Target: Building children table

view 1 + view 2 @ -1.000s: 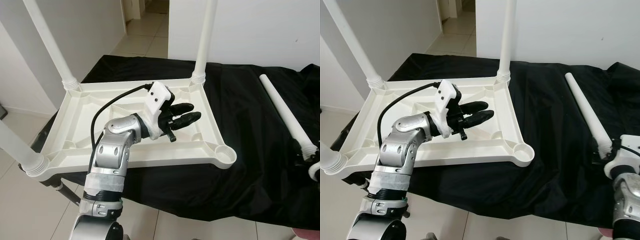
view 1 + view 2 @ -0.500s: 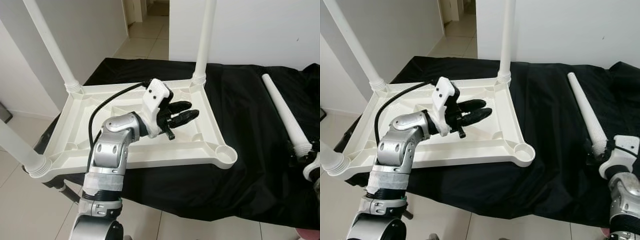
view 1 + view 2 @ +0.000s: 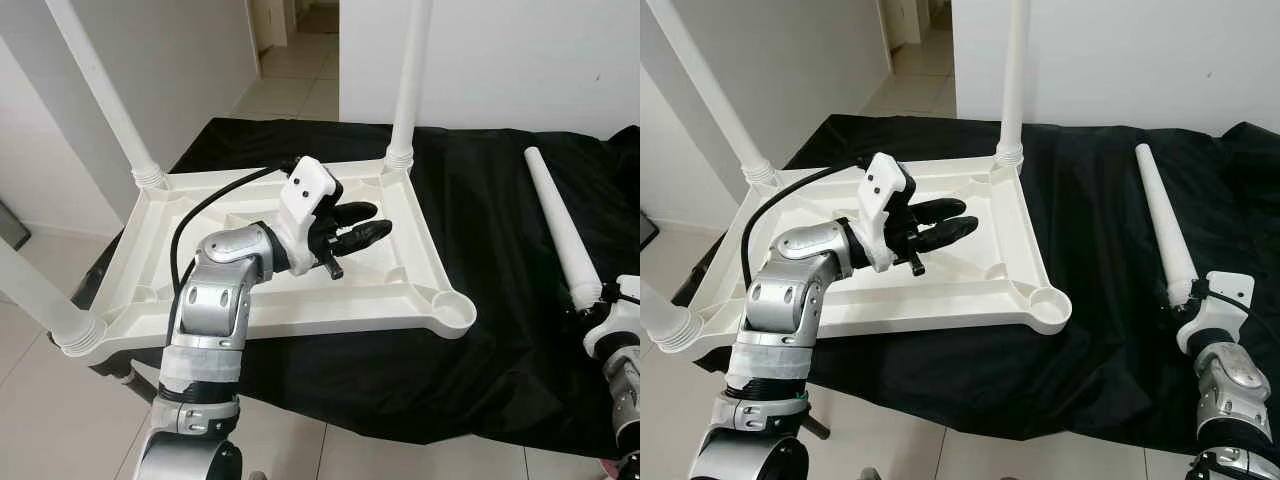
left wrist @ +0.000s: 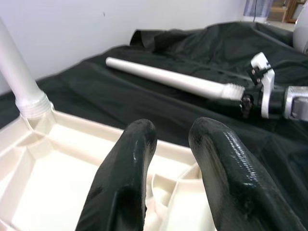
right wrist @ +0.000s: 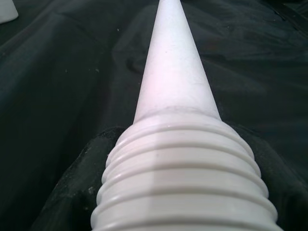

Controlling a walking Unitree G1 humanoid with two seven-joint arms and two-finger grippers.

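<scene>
While the left arm reaches forward from the near edge, the left gripper (image 3: 362,226) hovers above the middle of the upturned white tabletop (image 3: 150,262), its two black fingers (image 4: 129,168) parted with a narrow gap between them and nothing held. At the near right, the right gripper (image 3: 1188,300) sits at the threaded end of the loose table leg (image 3: 1162,226); the right wrist view looks straight along that leg (image 5: 173,72) with its ribbed thread close up, and the fingers seem closed around the thread, though they are mostly hidden behind it. This leg lies flat on the black cloth (image 3: 500,230) that covers the counter, well apart from the tabletop, its thin end pointing away from the robot. Nearest on the tabletop, the right front corner has an open round socket (image 3: 448,306) with no leg in it, while the left front corner carries a fitted leg (image 3: 30,290) slanting out to the left. Farther back, two more legs stand in the rear corners, one at the left (image 3: 105,90) and one at the right (image 3: 408,80). Beyond the counter are a white wall (image 3: 520,50) and a tiled floor (image 3: 300,80) leading to a doorway.
</scene>
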